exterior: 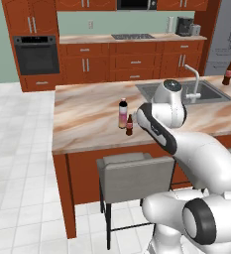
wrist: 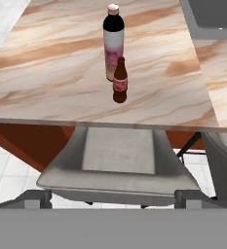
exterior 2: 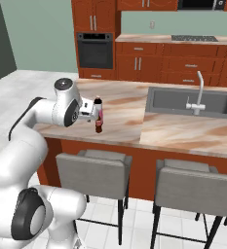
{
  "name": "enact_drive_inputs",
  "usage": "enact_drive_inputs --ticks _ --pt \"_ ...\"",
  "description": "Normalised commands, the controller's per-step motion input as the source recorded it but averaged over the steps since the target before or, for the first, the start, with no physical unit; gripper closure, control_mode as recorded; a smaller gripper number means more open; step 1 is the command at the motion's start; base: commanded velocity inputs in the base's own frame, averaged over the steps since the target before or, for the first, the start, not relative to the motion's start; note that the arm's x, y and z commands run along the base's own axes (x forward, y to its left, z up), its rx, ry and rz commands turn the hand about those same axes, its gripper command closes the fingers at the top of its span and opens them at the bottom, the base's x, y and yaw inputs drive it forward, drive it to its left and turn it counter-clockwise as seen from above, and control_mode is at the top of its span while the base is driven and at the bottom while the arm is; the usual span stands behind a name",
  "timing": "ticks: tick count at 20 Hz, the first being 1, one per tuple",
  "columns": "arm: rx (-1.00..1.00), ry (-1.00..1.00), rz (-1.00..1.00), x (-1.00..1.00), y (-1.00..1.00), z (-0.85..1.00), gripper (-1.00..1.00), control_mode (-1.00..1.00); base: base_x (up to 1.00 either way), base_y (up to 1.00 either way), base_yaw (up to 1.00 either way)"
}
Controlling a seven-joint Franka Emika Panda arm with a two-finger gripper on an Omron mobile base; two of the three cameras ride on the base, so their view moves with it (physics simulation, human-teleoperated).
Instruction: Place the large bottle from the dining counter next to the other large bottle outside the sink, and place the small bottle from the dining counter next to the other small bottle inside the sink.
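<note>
The large bottle [wrist: 113, 41], pink-to-yellow with a black shoulder and a white cap, stands upright on the dining counter [wrist: 47, 87]. The small brown bottle [wrist: 120, 81] with a red label stands just in front of it, nearly touching. Both also show in the base views, the large bottle [exterior: 123, 113] [exterior 2: 100, 111] behind the small bottle [exterior: 129, 125] [exterior 2: 99, 127]. My gripper [exterior 2: 91, 113] hovers open off the counter's front edge, facing them, with nothing held. The other large bottle [exterior: 228, 73], dark brown, stands on the counter beyond the sink [exterior: 213, 94] [exterior 2: 159, 104]. The other small bottle is hidden.
A curved silver faucet [exterior 2: 198, 95] rises at the sink's near rim. Grey stools [exterior: 132, 173] [exterior 2: 93, 170] [exterior 2: 198, 189] stand under the counter's front edge, one right below my hand [wrist: 117, 155]. Cabinets, an oven and a cooktop line the far wall.
</note>
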Motion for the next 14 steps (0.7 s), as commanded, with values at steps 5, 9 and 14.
enact_drive_inputs --ticks 5,9,14 --pt "0.00 -0.02 0.00 0.31 0.01 -0.14 -1.00 -1.00 0.00 0.00 0.00" --pt "0.00 -0.01 0.00 0.31 0.00 -0.15 -1.00 -1.00 0.00 0.00 0.00" --pt "0.00 0.00 0.00 0.35 0.00 -0.17 -1.00 -1.00 0.00 0.00 0.00"
